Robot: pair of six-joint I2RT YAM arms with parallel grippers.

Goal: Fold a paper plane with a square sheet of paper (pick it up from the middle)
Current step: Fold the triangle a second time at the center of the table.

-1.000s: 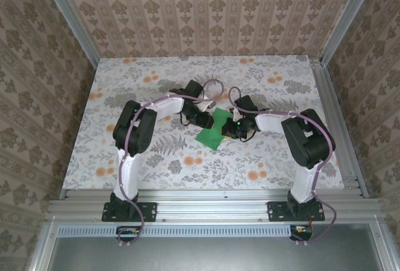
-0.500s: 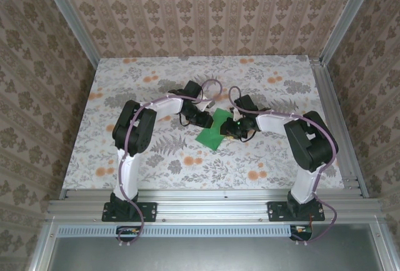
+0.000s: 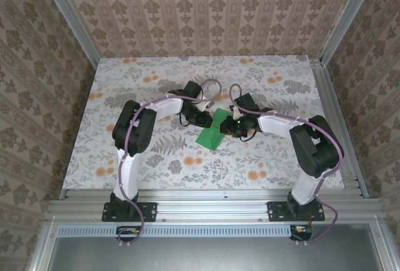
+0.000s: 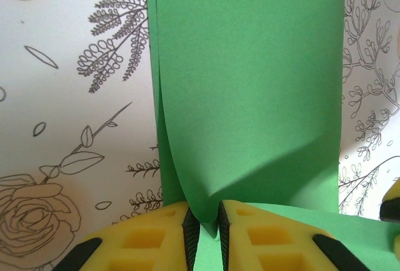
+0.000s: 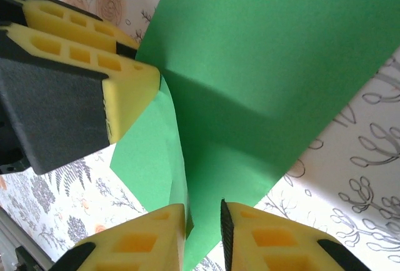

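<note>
Folded paper (image 4: 250, 96), pinched between left claw (image 4: 205, 227) pads, extends ahead; right claw (image 5: 204, 233) is part open around its opposite side.

Overhead from behind; both wrist cameras close on the paper (image 4: 250, 83).

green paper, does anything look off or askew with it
Yes: the green paper is not lying flat. It bows up off the table where the left claw pinches it, its layers splaying apart along one edge, and it passes between the right claw's fingers. No tear is visible.
</note>
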